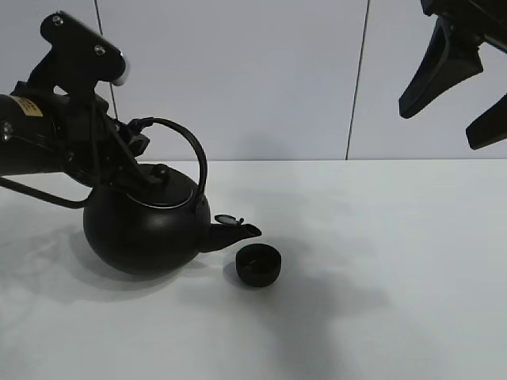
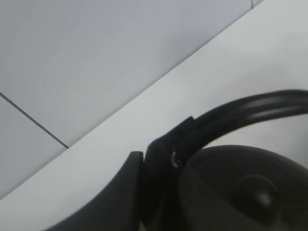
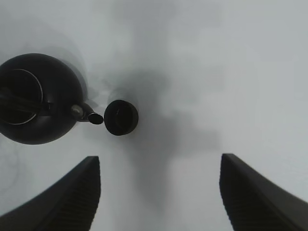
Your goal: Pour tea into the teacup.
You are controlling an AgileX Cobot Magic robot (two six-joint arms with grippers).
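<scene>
The small black teacup [image 1: 258,264] stands on the white table, empty as far as I can see. The big black kettle [image 1: 146,226] sits just to its left, its spout [image 1: 238,231] reaching to the cup's near rim. My left gripper [image 1: 136,147] is shut on the left end of the kettle's arched handle [image 1: 192,154]. In the left wrist view two dark fingers pinch the end of the handle [image 2: 250,106] beside the lid [image 2: 250,187]. My right gripper [image 1: 463,91] hangs open high at the upper right, holding nothing. From above, the right wrist view shows the kettle [image 3: 33,98] and the teacup [image 3: 121,117].
The white table [image 1: 380,237] runs up to a pale panelled wall [image 1: 277,79] behind. Soft shadows of the arms fall on the tabletop to the right of the cup.
</scene>
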